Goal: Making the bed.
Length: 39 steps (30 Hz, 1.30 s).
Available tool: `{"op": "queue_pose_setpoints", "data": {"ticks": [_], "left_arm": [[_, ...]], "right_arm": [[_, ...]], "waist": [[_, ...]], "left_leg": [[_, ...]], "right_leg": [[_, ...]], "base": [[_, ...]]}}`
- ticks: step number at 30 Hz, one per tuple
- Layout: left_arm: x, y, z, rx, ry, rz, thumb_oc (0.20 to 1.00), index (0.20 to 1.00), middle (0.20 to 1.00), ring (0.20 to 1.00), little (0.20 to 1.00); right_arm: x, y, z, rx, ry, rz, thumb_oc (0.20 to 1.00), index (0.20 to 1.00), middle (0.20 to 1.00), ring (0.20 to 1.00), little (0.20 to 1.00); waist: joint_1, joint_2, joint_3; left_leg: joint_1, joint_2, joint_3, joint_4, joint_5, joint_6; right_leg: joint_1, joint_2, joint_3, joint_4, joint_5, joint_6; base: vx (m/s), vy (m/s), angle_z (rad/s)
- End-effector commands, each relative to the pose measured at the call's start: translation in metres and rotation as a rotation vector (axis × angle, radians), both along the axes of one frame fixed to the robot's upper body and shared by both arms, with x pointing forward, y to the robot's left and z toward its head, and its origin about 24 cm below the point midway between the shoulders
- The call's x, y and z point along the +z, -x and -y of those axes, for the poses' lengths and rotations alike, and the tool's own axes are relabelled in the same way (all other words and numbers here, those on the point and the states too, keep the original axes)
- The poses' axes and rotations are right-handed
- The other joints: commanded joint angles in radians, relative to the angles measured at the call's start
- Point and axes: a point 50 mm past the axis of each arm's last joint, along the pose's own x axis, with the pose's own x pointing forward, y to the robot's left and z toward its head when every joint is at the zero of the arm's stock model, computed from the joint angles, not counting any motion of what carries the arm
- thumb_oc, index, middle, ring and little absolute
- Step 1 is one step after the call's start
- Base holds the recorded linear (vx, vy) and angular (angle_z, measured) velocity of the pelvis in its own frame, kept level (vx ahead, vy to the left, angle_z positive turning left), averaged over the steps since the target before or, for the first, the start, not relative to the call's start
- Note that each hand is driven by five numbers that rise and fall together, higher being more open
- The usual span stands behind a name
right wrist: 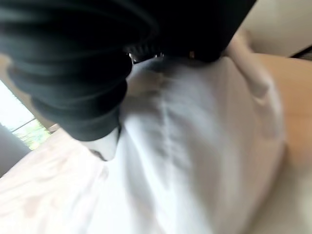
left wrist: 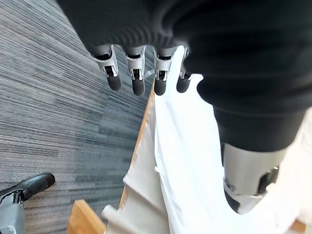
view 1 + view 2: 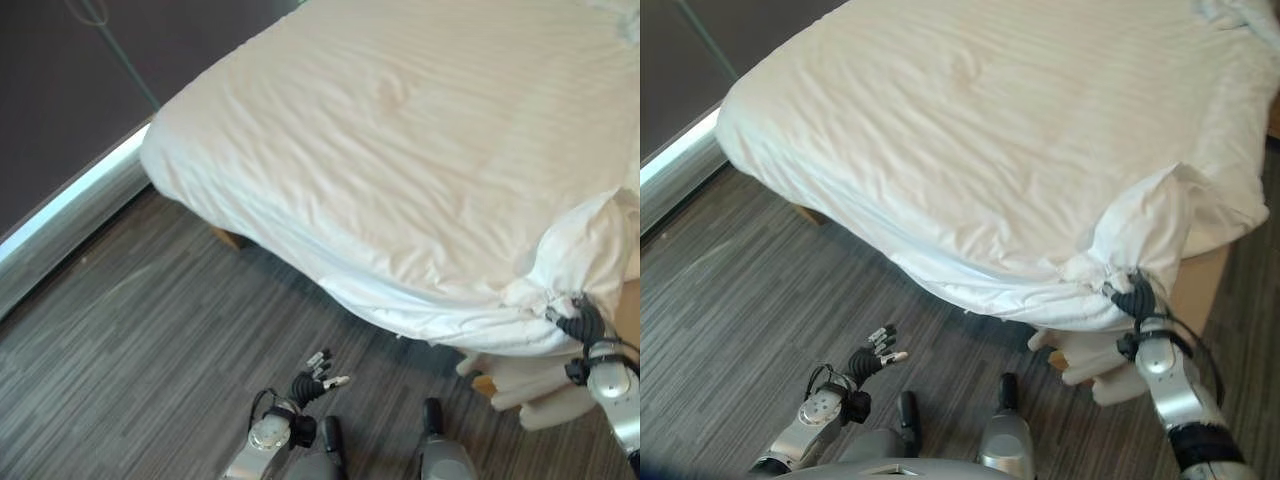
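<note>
We see the white, faintly striped duvet (image 3: 420, 150) spread over the wide bed, its long axis running from about seven o'clock near us up toward one o'clock. Most of the top lies fairly smooth, but the near corner at four o'clock is bunched into a puckered knot of white cloth (image 3: 1130, 250) that hangs over the edge of the pale wooden bed frame (image 3: 1200, 285).

Our right hand (image 3: 1132, 298) sits right at that knot, touching the gathered fabric from below; its fingers are buried in the folds, and they grip the cloth. Our left hand (image 3: 312, 382) hangs low at six o'clock over the grey striped carpet floor (image 3: 150, 350), well apart from the bedding, fingers straight and relaxed, holding nothing.

We judge that the next move turns on this corner: the right hand is by far the nearer, and the bunched cloth would need drawing out toward four o'clock, away from the bed's long axis, to flatten it.
</note>
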Motion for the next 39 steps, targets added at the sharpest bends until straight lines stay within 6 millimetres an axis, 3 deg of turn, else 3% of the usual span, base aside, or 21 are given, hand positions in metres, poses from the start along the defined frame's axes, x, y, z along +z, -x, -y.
{"op": "queue_pose_setpoints", "data": {"ticks": [1,3,4,7,10,12,13,14,17,18,19,21,23,27,30,31,35,36,37,38,39], "left_arm": [[0.006,-0.015,0.008,-0.02,-0.023,0.061,1.0,1.0,1.0,1.0,1.0],[0.007,-0.018,0.011,-0.012,-0.018,0.067,1.0,1.0,1.0,1.0,1.0],[0.009,-0.023,0.016,-0.006,-0.009,0.08,1.0,1.0,1.0,1.0,1.0],[0.013,-0.03,0.021,-0.003,-0.001,0.098,1.0,1.0,1.0,1.0,1.0],[0.017,-0.034,0.027,-0.024,0.02,0.107,1.0,1.0,1.0,1.0,1.0],[0.016,-0.034,0.028,-0.028,0.026,0.101,1.0,1.0,1.0,1.0,1.0],[0.016,-0.035,0.029,-0.021,0.049,0.09,1.0,1.0,1.0,1.0,1.0],[0.014,-0.035,0.028,-0.014,0.054,0.082,1.0,1.0,1.0,1.0,1.0],[0.012,-0.035,0.027,0.0,0.065,0.068,1.0,1.0,1.0,1.0,1.0],[0.011,-0.034,0.025,0.016,0.07,0.061,1.0,1.0,1.0,1.0,1.0],[0.011,-0.034,0.025,0.016,0.071,0.061,1.0,1.0,1.0,1.0,1.0],[0.01,-0.033,0.024,0.018,0.076,0.055,1.0,1.0,1.0,1.0,1.0],[0.01,-0.031,0.023,0.015,0.086,0.052,1.0,1.0,1.0,1.0,1.0],[0.008,-0.024,0.021,0.008,0.099,0.035,1.0,1.0,1.0,1.0,1.0],[0.005,-0.018,0.017,0.024,0.11,0.012,1.0,1.0,1.0,1.0,1.0],[0.005,-0.018,0.017,0.025,0.108,0.012,1.0,1.0,1.0,1.0,1.0],[0.003,-0.014,0.009,0.035,0.099,0.004,1.0,1.0,1.0,1.0,1.0],[0.006,-0.015,0.007,0.031,0.102,0.009,1.0,1.0,1.0,1.0,1.0],[0.006,-0.015,0.005,0.035,0.1,0.01,1.0,1.0,1.0,1.0,1.0],[0.009,-0.018,0.002,0.046,0.106,0.02,1.0,1.0,1.0,1.0,1.0],[0.01,-0.019,0.002,0.06,0.114,0.019,1.0,1.0,1.0,1.0,1.0]], "right_arm": [[-0.029,0.032,0.001,-0.062,-0.08,-0.113,0.2,0.2,0.2,0.2,0.2],[-0.042,0.044,0.001,-0.108,-0.102,-0.165,0.2,0.2,0.2,0.2,0.2],[-0.073,0.075,0.001,-0.222,-0.161,-0.304,0.2,0.2,0.2,0.2,0.2],[-0.111,0.137,0.01,-0.443,-0.179,-0.572,0.2,0.2,0.2,0.2,0.2],[-0.111,0.226,0.038,-0.749,-0.127,-0.866,0.2,0.2,0.2,0.2,0.2],[-0.102,0.244,0.049,-0.824,-0.111,-0.903,0.206,0.206,0.206,0.206,0.206],[-0.076,0.271,0.079,-0.965,-0.041,-0.924,0.809,0.809,0.809,0.809,0.809],[-0.065,0.28,0.09,-1.008,-0.012,-0.928,1.0,1.0,1.0,1.0,1.0],[-0.037,0.287,0.118,-1.098,0.042,-0.872,1.0,1.0,1.0,1.0,1.0],[-0.013,0.285,0.14,-1.157,0.093,-0.774,1.0,1.0,1.0,1.0,1.0],[-0.012,0.285,0.141,-1.158,0.093,-0.774,1.0,1.0,1.0,1.0,1.0],[0.01,0.275,0.16,-1.183,0.126,-0.665,1.0,1.0,1.0,1.0,1.0],[0.042,0.238,0.187,-1.155,0.161,-0.423,1.0,1.0,1.0,1.0,1.0],[0.073,0.166,0.196,-0.93,0.207,-0.13,1.0,1.0,1.0,1.0,1.0],[0.098,0.1,0.175,-0.706,0.186,0.156,1.0,1.0,1.0,1.0,1.0],[0.097,0.099,0.174,-0.706,0.185,0.155,1.0,1.0,1.0,1.0,1.0],[0.099,0.037,0.135,-0.535,-0.04,0.424,1.0,1.0,1.0,1.0,1.0],[0.101,0.008,0.118,-0.468,-0.165,0.516,1.0,1.0,1.0,1.0,1.0],[0.101,0.007,0.117,-0.465,-0.168,0.517,1.0,1.0,1.0,1.0,1.0],[0.107,-0.022,0.093,-0.391,-0.302,0.635,0.545,0.545,0.545,0.545,0.545],[0.113,-0.041,0.072,-0.318,-0.376,0.702,0.2,0.2,0.2,0.2,0.2]], "waist": [[-0.038,-0.044,-0.039],[-0.049,-0.044,-0.038],[-0.067,-0.04,-0.037],[-0.085,-0.03,-0.029],[-0.102,-0.016,-0.028],[-0.108,-0.014,-0.029],[-0.12,-0.012,-0.032],[-0.124,-0.011,-0.033],[-0.133,-0.01,-0.037],[-0.142,-0.014,-0.037],[-0.14,-0.013,-0.039],[-0.144,-0.016,-0.047],[-0.138,-0.022,-0.056],[-0.124,-0.031,-0.066],[-0.106,-0.034,-0.069],[-0.107,-0.036,-0.069],[-0.073,-0.04,-0.066],[-0.047,-0.038,-0.065],[-0.051,-0.04,-0.063],[-0.029,-0.038,-0.061],[-0.019,-0.035,-0.058]], "left_leg": [[0.033,0.017,0.023,0.012,-0.095,-0.025],[0.04,0.017,0.031,0.012,-0.097,-0.024],[0.047,0.016,0.038,0.012,-0.1,-0.023],[0.061,0.011,0.045,0.012,-0.105,-0.02],[0.073,0.008,0.046,0.012,-0.107,-0.021],[0.076,0.007,0.045,0.012,-0.108,-0.022],[0.079,0.005,0.044,0.012,-0.108,-0.023],[0.081,0.005,0.044,0.012,-0.108,-0.023],[0.086,0.002,0.045,0.012,-0.108,-0.023],[0.093,0.001,0.048,0.012,-0.114,-0.022],[0.089,0.001,0.049,0.012,-0.11,-0.023],[0.09,0.0,0.052,0.012,-0.111,-0.022],[0.091,0.001,0.051,0.012,-0.111,-0.021],[0.089,0.005,0.041,0.012,-0.109,-0.018],[0.083,0.006,0.03,0.012,-0.109,-0.016],[0.083,0.006,0.029,0.012,-0.109,-0.016],[0.079,0.01,0.013,0.012,-0.107,-0.019],[0.075,0.012,0.006,0.012,-0.104,-0.021],[0.075,0.012,0.005,0.012,-0.104,-0.021],[0.071,0.014,0.0,0.012,-0.102,-0.023],[0.069,0.013,-0.004,0.012,-0.099,-0.024]], "right_leg": [[0.016,-0.027,0.018,0.029,-0.049,0.041],[0.013,-0.025,0.027,0.033,-0.048,0.041],[0.009,-0.023,0.042,0.042,-0.047,0.04],[0.008,-0.02,0.06,0.054,-0.051,0.038],[0.019,-0.022,0.062,0.064,-0.062,0.035],[0.023,-0.023,0.062,0.064,-0.064,0.035],[0.03,-0.026,0.062,0.064,-0.068,0.035],[0.031,-0.026,0.061,0.064,-0.069,0.035],[0.032,-0.026,0.063,0.067,-0.069,0.037],[0.037,-0.027,0.064,0.073,-0.073,0.041],[0.032,-0.027,0.066,0.072,-0.069,0.04],[0.029,-0.026,0.069,0.072,-0.067,0.041],[0.032,-0.024,0.07,0.072,-0.067,0.041],[0.037,-0.022,0.057,0.076,-0.075,0.038],[0.039,-0.02,0.049,0.08,-0.082,0.033],[0.04,-0.02,0.048,0.081,-0.083,0.032],[0.047,-0.018,0.031,0.082,-0.094,0.026],[0.049,-0.016,0.023,0.078,-0.097,0.022],[0.05,-0.016,0.022,0.078,-0.097,0.022],[0.053,-0.015,0.015,0.073,-0.101,0.018],[0.055,-0.014,0.012,0.072,-0.102,0.015]], "base": [[-0.01,0.03,-0.27],[-0.01,0.025,-0.3],[-0.02,0.042,-0.31],[-0.02,0.045,-0.24],[0.0,0.022,-0.02],[0.0,0.012,0.1],[0.0,0.012,0.07],[-0.01,0.017,0.07],[-0.01,0.013,0.03],[0.0,0.0,0.0],[0.0,0.017,-0.03],[-0.01,0.007,-0.06],[-0.01,-0.001,-0.07],[0.0,-0.015,-0.08],[0.0,-0.014,0.02],[0.0,-0.024,0.05],[0.02,-0.048,0.09],[0.02,-0.058,0.2],[0.05,-0.074,0.22],[0.04,-0.051,0.27],[0.05,-0.066,0.22]]}}
